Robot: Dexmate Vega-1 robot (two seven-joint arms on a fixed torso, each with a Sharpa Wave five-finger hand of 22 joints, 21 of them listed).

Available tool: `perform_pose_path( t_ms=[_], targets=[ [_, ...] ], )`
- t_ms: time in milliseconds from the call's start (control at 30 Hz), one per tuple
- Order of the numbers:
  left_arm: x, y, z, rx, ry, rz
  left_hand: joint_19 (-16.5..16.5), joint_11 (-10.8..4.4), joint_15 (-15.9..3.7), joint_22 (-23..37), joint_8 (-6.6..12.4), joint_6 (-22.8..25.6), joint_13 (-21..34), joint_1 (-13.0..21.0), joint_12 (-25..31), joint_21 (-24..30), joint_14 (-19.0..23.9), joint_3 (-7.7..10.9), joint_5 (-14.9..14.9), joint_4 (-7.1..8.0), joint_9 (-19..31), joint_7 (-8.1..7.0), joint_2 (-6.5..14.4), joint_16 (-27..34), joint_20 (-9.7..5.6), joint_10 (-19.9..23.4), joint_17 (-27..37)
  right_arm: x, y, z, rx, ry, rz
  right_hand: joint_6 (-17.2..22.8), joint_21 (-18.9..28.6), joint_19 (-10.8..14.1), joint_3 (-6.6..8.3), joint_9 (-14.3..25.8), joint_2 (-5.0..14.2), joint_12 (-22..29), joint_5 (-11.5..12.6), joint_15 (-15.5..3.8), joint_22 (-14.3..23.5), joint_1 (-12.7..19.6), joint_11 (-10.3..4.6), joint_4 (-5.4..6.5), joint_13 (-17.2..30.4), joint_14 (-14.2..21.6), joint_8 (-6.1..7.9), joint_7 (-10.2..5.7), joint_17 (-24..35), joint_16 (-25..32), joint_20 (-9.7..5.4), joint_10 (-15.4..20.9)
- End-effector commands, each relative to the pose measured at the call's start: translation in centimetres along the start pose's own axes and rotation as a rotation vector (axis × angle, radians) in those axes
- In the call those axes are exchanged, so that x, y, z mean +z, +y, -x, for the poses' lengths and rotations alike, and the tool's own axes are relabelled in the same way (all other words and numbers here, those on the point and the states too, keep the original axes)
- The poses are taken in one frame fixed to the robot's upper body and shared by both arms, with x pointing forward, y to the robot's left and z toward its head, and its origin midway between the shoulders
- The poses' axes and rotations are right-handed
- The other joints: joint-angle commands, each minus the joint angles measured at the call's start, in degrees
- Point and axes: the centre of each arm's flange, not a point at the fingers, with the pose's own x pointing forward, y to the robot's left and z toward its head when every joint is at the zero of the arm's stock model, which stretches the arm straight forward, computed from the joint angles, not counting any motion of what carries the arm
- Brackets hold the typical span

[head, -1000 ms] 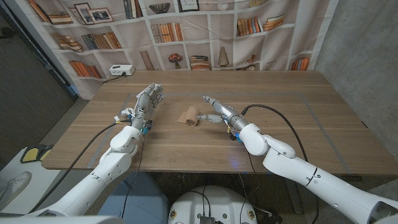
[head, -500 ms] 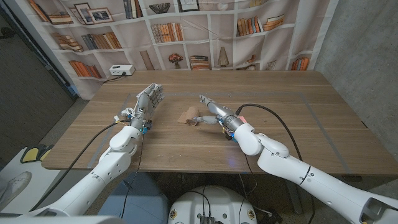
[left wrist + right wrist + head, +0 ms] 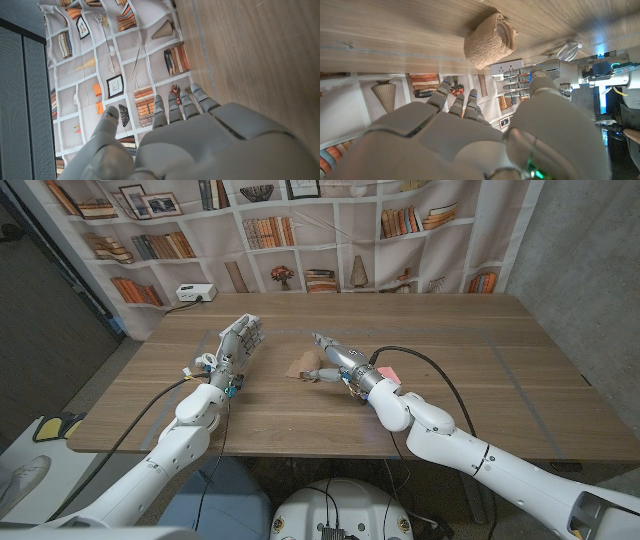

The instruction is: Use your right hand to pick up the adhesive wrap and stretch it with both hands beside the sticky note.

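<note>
While the left hand (image 3: 236, 345) is standing open and empty, the right hand (image 3: 333, 358) is reaching beside the adhesive wrap (image 3: 303, 367)
Right fingers are spreading, gripping nothing; the sticky note (image 3: 384, 371) is lying behind its wrist

Left hand (image 3: 238, 345): raised over the table, palm upright, fingers apart, holding nothing. Right hand (image 3: 333, 358): extended forward, fingers straight and spread, holding nothing.

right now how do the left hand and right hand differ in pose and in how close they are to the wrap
The left hand stands upright with fingers raised, well apart from the adhesive wrap; the right hand stretches out low, right beside the wrap. The left hand is over bare wood; the right hand's thumb reaches toward the roll. Both are open and hold nothing.
</note>
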Motion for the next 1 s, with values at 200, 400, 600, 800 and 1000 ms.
perform_pose_path(
  t_ms=[200, 400, 600, 800, 1000],
  targets=[
    [0.0, 0.2, 0.5, 0.001, -0.002, 0.002, 0.1, 0.11, -0.21, 0.2, -0.09, 0.3, -0.1, -0.2, -0.1, -0.3, 0.1, 0.03, 0.3, 0.30, 0.1, 0.10, 0.6, -0.3, -0.03, 0.4, 0.2, 1.2, 1.0, -1.0, -0.003, -0.044, 0.088, 1.4, 0.2, 0.4, 2.23, 0.3, 1.76, 1.0, 1.7, 0.02, 0.2, 3.8, -0.28, -0.96, 0.7, 0.8, 0.77, 1.39, 0.3, 0.5, 0.52, 1.0],
    [0.0, 0.2, 0.5, 0.001, -0.004, 0.006, 0.2, 0.17, -0.26, 0.2, -0.52, -0.7, -0.1, -0.2, -0.2, -0.5, 0.0, 0.12, 0.3, 0.37, 0.1, -0.15, 0.8, -0.3, -0.03, 0.4, 0.2, 1.5, 1.4, -1.2, 0.008, -0.049, 0.101, 1.3, 0.1, 0.3, 3.38, 0.3, 2.35, 1.2, 2.7, 0.13, 0.1, 5.4, -0.28, -1.27, 0.9, 0.7, 0.71, 1.40, 0.4, 0.4, 0.62, 0.8],
    [0.3, 0.5, 0.2, -0.010, -0.010, -0.009, 0.3, -0.02, -0.27, 0.2, -0.61, -1.1, -0.1, -0.2, -0.2, -0.7, 0.0, 0.19, 0.3, 0.36, 0.1, -0.05, 0.9, -0.4, -0.01, 0.4, 0.2, 2.1, 1.9, -1.5, 0.023, -0.064, 0.129, 0.2, -0.1, -0.3, 3.91, 0.3, 2.07, 1.2, 3.2, -0.06, 0.1, 6.3, -0.31, -1.37, 1.1, -0.1, 0.33, 1.56, 0.4, 0.1, -0.31, 0.1],
    [0.3, 0.7, 0.5, -0.015, -0.002, -0.007, 0.4, -0.14, -0.27, 0.2, -0.51, -0.9, -0.1, -0.2, -0.3, -0.9, 0.0, 0.19, 0.3, 0.37, 0.1, 0.27, 0.9, -0.4, -0.04, 0.3, 0.2, 2.5, 2.4, -1.7, 0.040, -0.047, 0.155, -4.1, -0.6, -3.0, 5.09, 0.4, 1.20, 0.3, 4.3, 1.39, 0.1, 7.6, 1.07, -0.88, 1.7, -4.3, -0.44, 2.08, 0.6, -0.8, -0.24, -5.0],
    [0.3, 0.8, 0.9, -0.012, 0.003, -0.004, 0.4, -0.07, -0.27, 0.2, -0.45, -0.8, -0.1, -0.2, -0.3, -1.0, 0.0, 0.20, 0.3, 0.37, 0.1, 0.21, 0.9, -0.4, -0.02, 0.4, 0.2, 2.8, 2.8, -2.0, 0.044, -0.014, 0.181, -6.6, -0.6, -5.1, 5.43, 0.4, 0.74, -0.2, 4.6, 2.63, 0.1, 7.3, 2.04, -0.50, 2.2, -6.8, -0.33, 1.86, 0.9, -0.9, 0.28, -8.3]
  ],
)
